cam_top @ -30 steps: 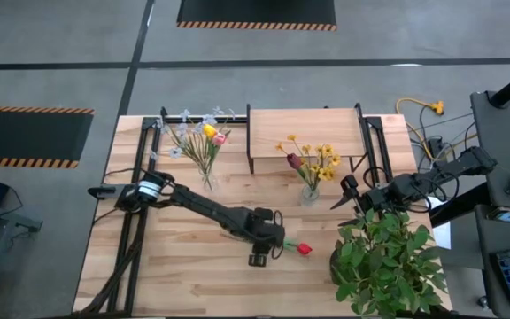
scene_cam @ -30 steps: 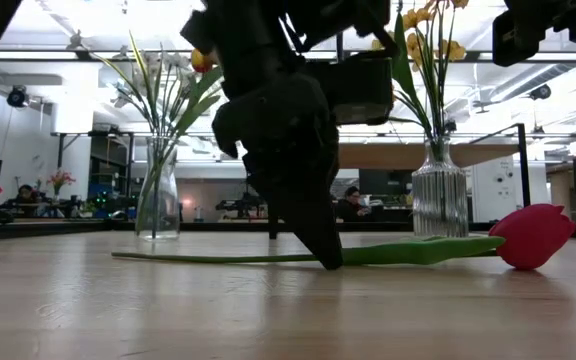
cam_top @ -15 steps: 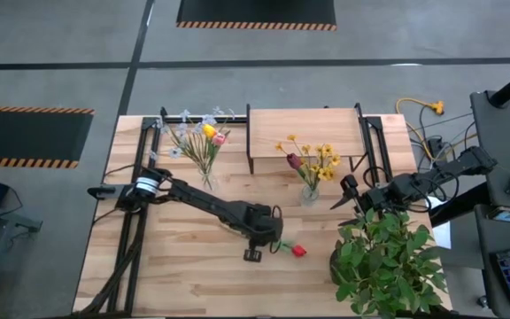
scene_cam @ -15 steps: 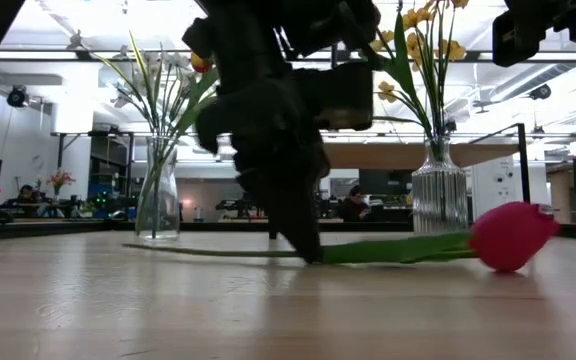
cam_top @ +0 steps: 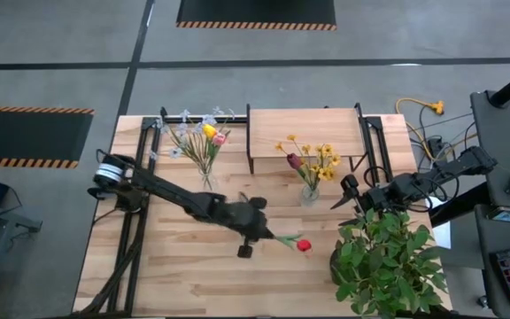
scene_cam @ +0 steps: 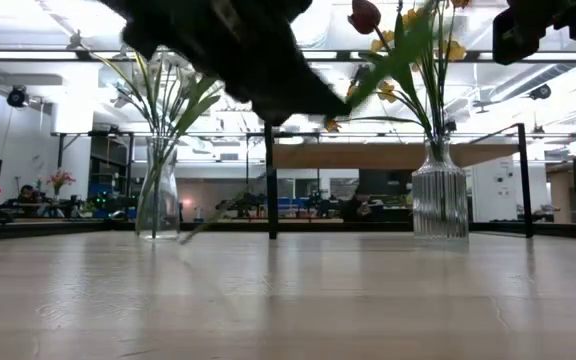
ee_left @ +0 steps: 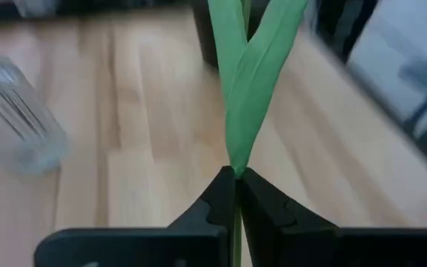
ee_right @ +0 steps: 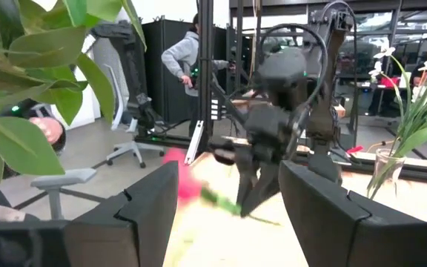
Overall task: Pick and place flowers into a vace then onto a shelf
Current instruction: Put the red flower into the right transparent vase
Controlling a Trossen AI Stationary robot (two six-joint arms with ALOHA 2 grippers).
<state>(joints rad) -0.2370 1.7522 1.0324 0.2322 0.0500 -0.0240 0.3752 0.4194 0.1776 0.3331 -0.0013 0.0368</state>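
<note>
- From above, no readable writing anywhere; the left pincer (cam_top: 253,232) reaches out mid-surface (cam_top: 175,275), pressed together on the green stem of a red tulip (cam_top: 304,245), whose head points toward the leafy plant (cam_top: 388,261).
- Behind it, the shelf (cam_top: 304,130) stands at the far edge, with one vase of flowers (cam_top: 310,164) in front of it and another bunch (cam_top: 200,142) to its left. The right pincer (cam_top: 351,197) waits beside the plant.
- At table height, the left arm's dark bulk fills the top, the tulip stem (scene_cam: 393,55) slanting upward clear of the surface.
- Left wrist: fingers (ee_left: 217,204) meet on the stem (ee_left: 247,81).
- Right wrist: its own fingers (ee_right: 147,215) stand spread, nothing between them.
</note>
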